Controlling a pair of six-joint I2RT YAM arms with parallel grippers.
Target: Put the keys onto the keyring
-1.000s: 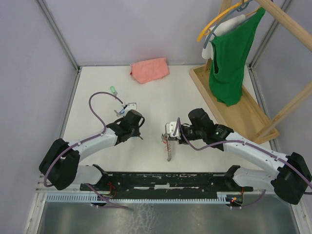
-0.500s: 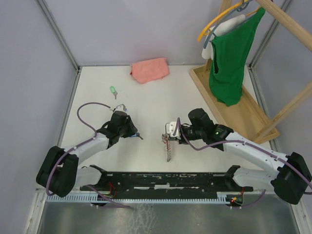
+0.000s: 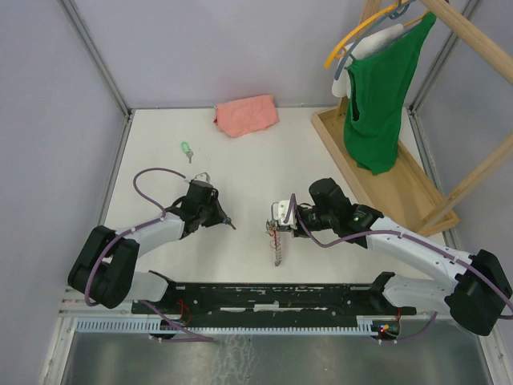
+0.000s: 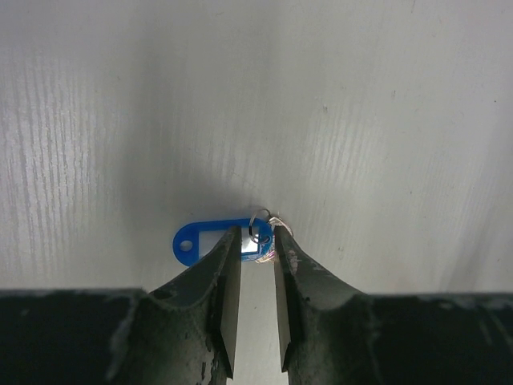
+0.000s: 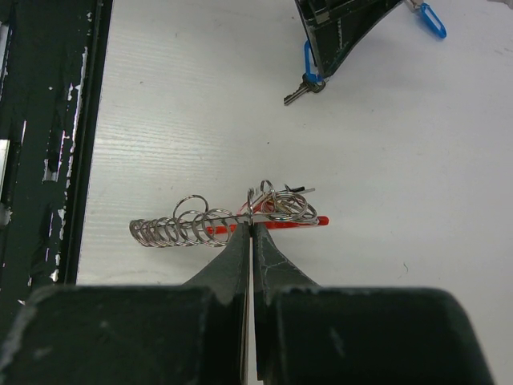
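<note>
The right gripper [image 5: 251,228] has its fingers pressed together on the keyring [image 5: 228,220], a springy bundle of thin, shiny wire loops with a red plastic strip through it. The bundle's long axis runs crosswise to the fingers, and most of the loops trail off to their left in the wrist view. Whether it rests on the white table [image 3: 256,160] or sits just above it I cannot tell. Straight ahead of those fingers and a little to the right is the left gripper [image 5: 319,74]. Its flat fingers [image 4: 228,289] are nearly closed on the end of a smooth blue tag [image 4: 200,239] with a small steel ring. A slim silver key [image 5: 295,95] lies on the table under the tip and points back toward the right gripper. The coming move looks like closing the left fingers on that key's tag to pick it up, so the gap between those fingers matters most. A green key [image 3: 186,149] lies flat well beyond the left gripper, far nearer that arm than the right.
</note>
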